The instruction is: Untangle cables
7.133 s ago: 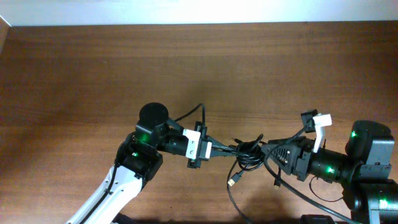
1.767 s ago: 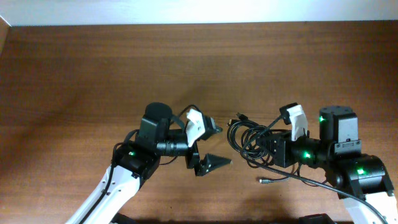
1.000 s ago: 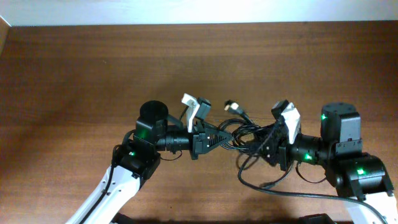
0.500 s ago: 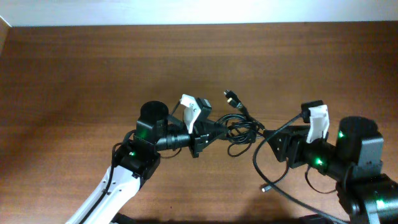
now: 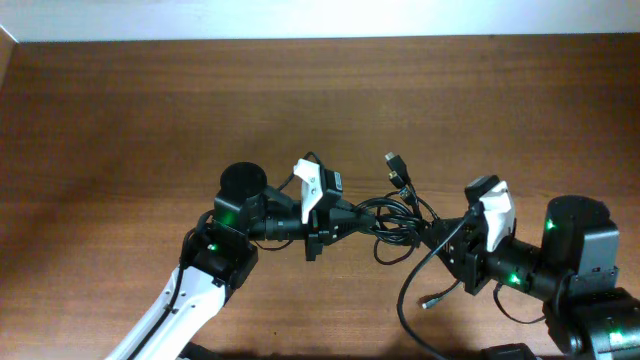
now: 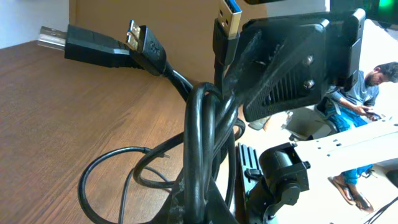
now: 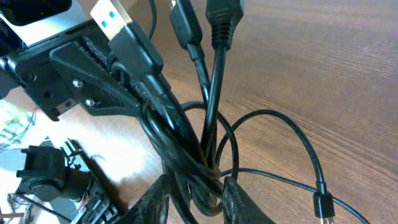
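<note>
Overhead view: step in hand = pull-apart of cables [image 5: 395, 215]; knot sits betw. both claws, above table [image 5: 150, 120]. L gripper [image 5: 338, 218]: jaws pressed tight on cable bundle. R gripper [image 5: 437, 237]: jaws narrow, cords fill gap, now opening. Next move, est.: draw arms apart slowly, watch plugs [image 5: 395, 165] for snags in loops.
</note>
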You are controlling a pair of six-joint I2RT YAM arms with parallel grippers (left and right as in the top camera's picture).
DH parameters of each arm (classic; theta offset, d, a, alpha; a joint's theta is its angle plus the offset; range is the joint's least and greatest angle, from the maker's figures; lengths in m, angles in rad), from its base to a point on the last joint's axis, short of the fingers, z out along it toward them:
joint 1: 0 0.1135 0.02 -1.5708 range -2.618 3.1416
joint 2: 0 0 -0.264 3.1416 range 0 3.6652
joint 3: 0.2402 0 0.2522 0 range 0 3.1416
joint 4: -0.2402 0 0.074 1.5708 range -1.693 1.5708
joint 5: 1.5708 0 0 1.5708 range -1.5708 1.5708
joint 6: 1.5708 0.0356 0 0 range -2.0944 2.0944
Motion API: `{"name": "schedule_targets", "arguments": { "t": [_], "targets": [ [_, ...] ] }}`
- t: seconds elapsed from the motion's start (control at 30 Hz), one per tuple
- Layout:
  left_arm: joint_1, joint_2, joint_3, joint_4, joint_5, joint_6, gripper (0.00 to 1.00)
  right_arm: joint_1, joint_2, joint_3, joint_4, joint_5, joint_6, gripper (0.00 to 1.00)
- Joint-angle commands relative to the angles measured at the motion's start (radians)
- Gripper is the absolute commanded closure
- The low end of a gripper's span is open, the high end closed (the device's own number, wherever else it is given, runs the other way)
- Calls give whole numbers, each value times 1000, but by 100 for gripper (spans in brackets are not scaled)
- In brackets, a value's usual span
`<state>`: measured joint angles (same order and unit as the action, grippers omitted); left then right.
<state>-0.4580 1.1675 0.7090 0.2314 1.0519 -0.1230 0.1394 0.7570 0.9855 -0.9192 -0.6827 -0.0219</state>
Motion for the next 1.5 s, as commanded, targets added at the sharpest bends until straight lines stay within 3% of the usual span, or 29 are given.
{"name": "schedule_targets", "arguments": {
  "t": [0.0, 0.13, 0.27, 0.33, 0.43, 0.53, 0.6, 0.63, 0.67, 0.7, 0.77, 0.83, 0.87, 0.9, 0.93, 0.97, 1.0, 1.1, 1.23, 1.37, 1.4, 1.43, 1.47],
  "targets": [
    [0, -8, 14, 48, 76, 19, 100, 5, -4, 15, -15, -25, -35, 73],
    [-1, -8, 14, 74, 131, 20, 100, 5, -4, 15, -9, -171, -188, 96],
    [1, -8, 14, 45, 63, 20, 100, 5, -4, 15, -24, -140, -171, 96],
    [1, -8, 14, -36, -51, 19, 100, 5, -4, 15, -53, 74, -23, 96],
    [1, -8, 14, -81, -53, 19, 100, 5, -4, 15, -76, 396, 160, 96],
    [1, -8, 14, -91, -54, 20, 100, 5, -4, 15, -76, 431, 166, 96],
    [1, -8, 14, -91, -54, 20, 100, 5, -4, 15, -76, 319, 116, 96],
    [1, -8, 14, -91, -54, 20, 100, 5, -4, 15, -77, 219, 41, 91],
    [1, -8, 14, -91, -53, 20, 100, 5, -4, 15, -79, 38, -102, 69],
    [1, -8, 14, -90, -46, 19, 100, 5, -4, 15, -82, 19, -136, 52],
    [0, -8, 14, -76, -15, 19, 100, 5, -4, 15, -93, 5, -168, 33],
    [0, -8, 14, -48, 29, 19, 100, 5, -4, 15, -95, -90, -233, 31],
    [0, -8, 14, 14, 97, 19, 100, 5, -4, 15, -95, -94, -233, 32],
    [0, -9, 14, 35, 125, 19, 100, 5, -4, 15, -94, -95, -233, 40],
    [0, -8, 14, 48, 138, 19, 100, 5, -4, 15, -90, -96, -233, 69],
    [0, -8, 14, 48, 138, 19, 100, 5, -4, 15, -87, -96, -233, 87],
    [0, -8, 14, 48, 139, 19, 100, 5, -4, 15, -87, -96, -233, 96],
    [3, -8, 14, 47, 130, 19, 100, 5, -4, 15, -87, -68, -214, 96],
    [3, -8, 14, -85, -3, 19, 100, 5, -4, 15, -130, 517, 198, 96],
    [3, -8, 14, -95, -3, 19, 100, 5, -4, 15, -130, 533, 215, 96],
    [3, -8, 14, -94, -4, 19, 100, 5, -4, 15, -138, 459, 183, 96],
    [3, -8, 14, -95, -29, 19, 100, 5, -4, 15, -142, 310, 84, 90],
    [3, -8, 14, -91, -36, 19, 100, 5, -4, 15, -141, 211, 18, 76]
  ]
}}
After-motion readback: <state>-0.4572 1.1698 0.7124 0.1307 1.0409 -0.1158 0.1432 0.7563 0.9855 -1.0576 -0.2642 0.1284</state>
